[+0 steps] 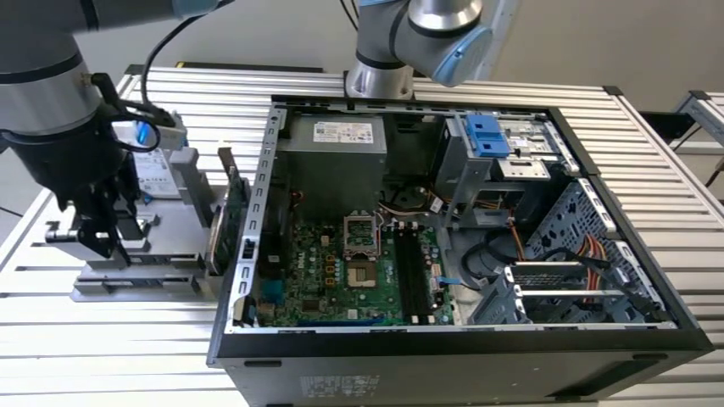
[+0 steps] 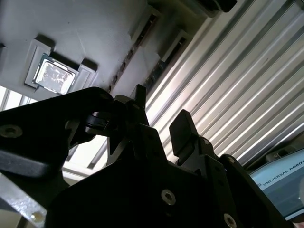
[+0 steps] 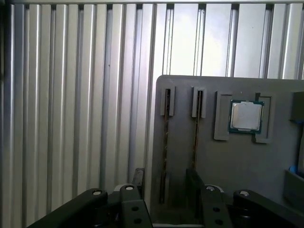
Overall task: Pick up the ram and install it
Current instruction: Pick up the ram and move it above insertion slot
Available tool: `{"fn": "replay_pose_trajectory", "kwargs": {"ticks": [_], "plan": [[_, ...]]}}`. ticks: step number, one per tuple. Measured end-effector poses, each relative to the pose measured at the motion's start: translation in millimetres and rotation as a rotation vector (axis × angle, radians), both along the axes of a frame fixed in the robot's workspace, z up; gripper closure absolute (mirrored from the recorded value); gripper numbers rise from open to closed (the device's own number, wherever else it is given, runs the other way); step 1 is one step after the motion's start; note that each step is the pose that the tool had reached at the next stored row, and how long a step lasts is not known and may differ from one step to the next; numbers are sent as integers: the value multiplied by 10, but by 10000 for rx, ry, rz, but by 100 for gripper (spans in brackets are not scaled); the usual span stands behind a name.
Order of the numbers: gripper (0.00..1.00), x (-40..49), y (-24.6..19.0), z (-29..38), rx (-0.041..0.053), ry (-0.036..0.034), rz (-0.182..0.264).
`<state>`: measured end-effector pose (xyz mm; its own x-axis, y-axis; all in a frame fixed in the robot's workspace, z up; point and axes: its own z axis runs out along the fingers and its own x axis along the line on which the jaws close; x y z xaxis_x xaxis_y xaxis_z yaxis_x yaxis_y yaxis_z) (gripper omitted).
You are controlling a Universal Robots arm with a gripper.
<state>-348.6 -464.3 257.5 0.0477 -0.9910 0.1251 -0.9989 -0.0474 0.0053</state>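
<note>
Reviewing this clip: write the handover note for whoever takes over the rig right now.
Gripper: open, holding nothing, its fingers on either side of a slot in the grey holder.
Ram: on edge in that slot, not gripped. The holder sits beside the open computer case.
Done: gripper lined up over the ram.
Left: pick-up, then install on the board inside the case.

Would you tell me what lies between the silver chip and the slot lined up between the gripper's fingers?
In the first wrist view, a second narrow slot lies between the silver chip and the aligned slot.
</note>
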Motion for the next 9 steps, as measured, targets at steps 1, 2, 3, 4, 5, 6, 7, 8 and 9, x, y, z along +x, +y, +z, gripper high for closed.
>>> {"fn": "replay_pose_trajectory", "kwargs": {"ticks": [1, 2, 3, 4, 5, 6, 7, 8, 9], "plan": [[0, -1, 0, -8, 0, 0, 8], [0, -1, 0, -16, 0, 0, 14], [0, -2, 0, -23, 0, 1, 20], [0, -2, 0, -31, 0, 1, 24], [0, -2, 0, -39, 0, 0, 26], [0, -2, 0, -46, 0, 0, 28], [0, -2, 0, -54, 0, 0, 29], [0, -2, 0, -61, 0, 1, 29], [0, -2, 0, -68, -1, 1, 29]]}}
